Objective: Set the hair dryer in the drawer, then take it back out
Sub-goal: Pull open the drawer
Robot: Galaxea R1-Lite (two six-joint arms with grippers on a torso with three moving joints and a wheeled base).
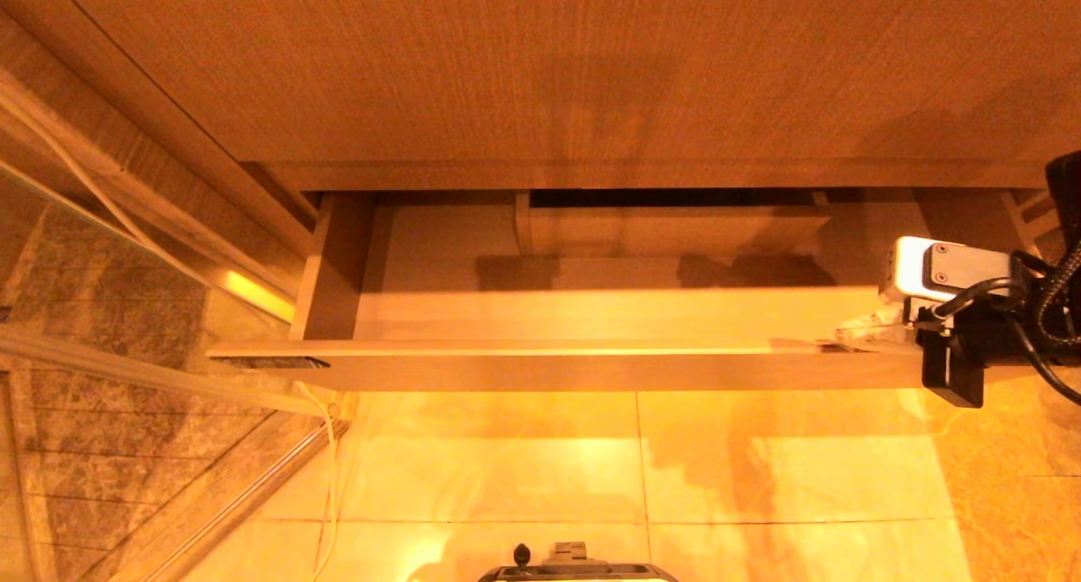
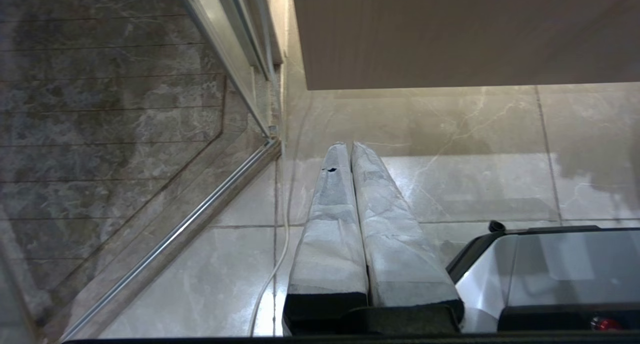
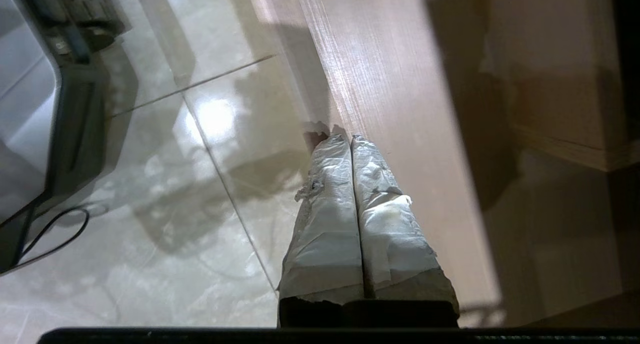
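While the right gripper rests pressed shut and empty at the open drawer front's top edge, the stiff panel should slide easily; no hair dryer shows.

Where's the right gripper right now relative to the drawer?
In the head view the right gripper is at the right end of the open drawer, fingers shut and empty at the top edge of its front panel; the countertop lies beyond.
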